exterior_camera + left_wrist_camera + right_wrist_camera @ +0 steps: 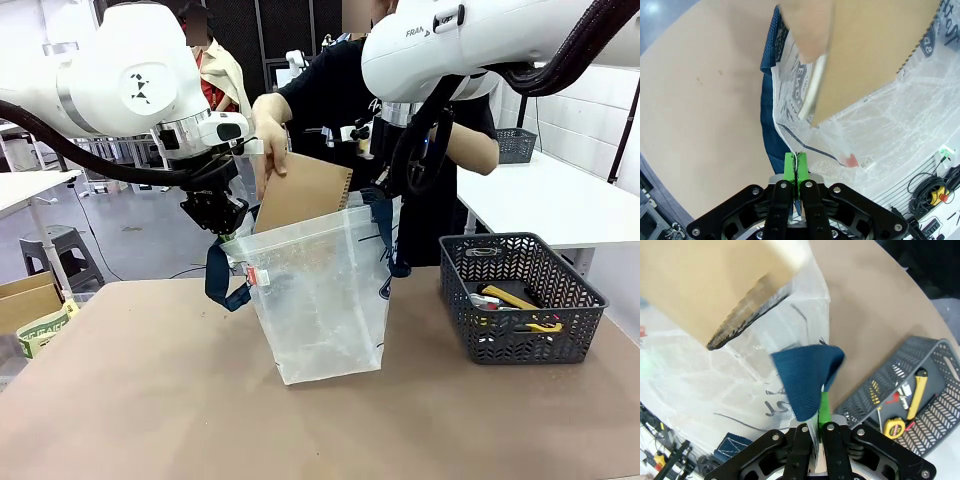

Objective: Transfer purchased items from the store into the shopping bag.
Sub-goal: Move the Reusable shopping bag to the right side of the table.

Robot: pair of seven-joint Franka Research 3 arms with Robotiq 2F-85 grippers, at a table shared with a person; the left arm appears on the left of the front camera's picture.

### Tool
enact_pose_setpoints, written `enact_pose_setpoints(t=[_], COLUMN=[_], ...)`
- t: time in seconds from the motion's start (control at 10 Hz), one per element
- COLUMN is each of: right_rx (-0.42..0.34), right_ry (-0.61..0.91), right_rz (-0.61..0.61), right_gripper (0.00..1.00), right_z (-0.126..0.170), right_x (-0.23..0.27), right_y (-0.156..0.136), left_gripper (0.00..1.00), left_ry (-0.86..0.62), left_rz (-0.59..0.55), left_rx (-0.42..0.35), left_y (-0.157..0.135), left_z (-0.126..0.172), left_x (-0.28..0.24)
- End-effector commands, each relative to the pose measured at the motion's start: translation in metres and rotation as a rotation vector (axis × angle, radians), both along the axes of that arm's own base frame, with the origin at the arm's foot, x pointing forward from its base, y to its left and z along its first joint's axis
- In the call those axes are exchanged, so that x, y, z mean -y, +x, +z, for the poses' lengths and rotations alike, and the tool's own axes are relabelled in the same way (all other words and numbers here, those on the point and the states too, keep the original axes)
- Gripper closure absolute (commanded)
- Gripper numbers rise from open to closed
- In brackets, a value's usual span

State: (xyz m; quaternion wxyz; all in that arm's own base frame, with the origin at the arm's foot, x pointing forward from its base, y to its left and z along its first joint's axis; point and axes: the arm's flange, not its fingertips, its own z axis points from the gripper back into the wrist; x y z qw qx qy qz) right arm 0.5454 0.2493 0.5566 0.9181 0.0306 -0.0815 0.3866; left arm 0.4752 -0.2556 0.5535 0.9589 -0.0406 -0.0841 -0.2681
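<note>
**Two claws hold the bag's rim, notebook at its mouth**

The left claw [225, 215], green pads pressed together, grips the crinkled rim of the shopping bag [320, 290]. The bag is a translucent plastic tote with woven navy straps, standing on the tan surface [150, 380]. A person's hand [268, 130] holds a flat brown card-covered notebook [305, 190] at its mouth. The right claw [819, 415] is clamped on the opposite rim, beside a strap. Farther right sits a grey mesh basket [500, 243].

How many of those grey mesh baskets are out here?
2. The near basket sits on the brown table at picture right; the far basket on the white table behind it. Others may be hidden.
</note>
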Motion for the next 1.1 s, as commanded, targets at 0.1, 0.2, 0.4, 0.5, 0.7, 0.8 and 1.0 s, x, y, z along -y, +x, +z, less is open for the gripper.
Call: enact_pose_setpoints(t=[0.1,0.2,0.4,0.5,0.7,0.8,1.0], right_rx=[0.000,0.000,0.000,0.000,0.000,0.000,0.000], right_ry=[0.001,0.001,0.001,0.001,0.001,0.001,0.001], right_rz=[-0.006,-0.006,-0.006,-0.006,-0.006,-0.006,-0.006], right_gripper=[1.00,1.00,1.00,1.00,1.00,1.00,1.00], right_z=[0.0002,0.0002,0.0002,0.0002,0.0002,0.0002,0.0002], right_x=[0.0014,0.0014,0.0014,0.0014,0.0014,0.0014,0.0014], right_y=[0.0004,0.0004,0.0004,0.0004,0.0004,0.0004,0.0004], left_gripper=[1.00,1.00,1.00,1.00,1.00,1.00,1.00], left_ry=[0.004,0.004,0.004,0.004,0.004,0.004,0.004], left_rz=[0.012,0.012,0.012,0.012,0.012,0.012,0.012], left_rx=[0.001,0.001,0.001,0.001,0.001,0.001,0.001], left_y=[-0.0001,-0.0001,-0.0001,-0.0001,-0.0001,-0.0001,-0.0001], left_z=[-0.0002,-0.0002,-0.0002,-0.0002,-0.0002,-0.0002,-0.0002], left_x=[-0.0008,-0.0008,-0.0008,-0.0008,-0.0008,-0.0008,-0.0008])
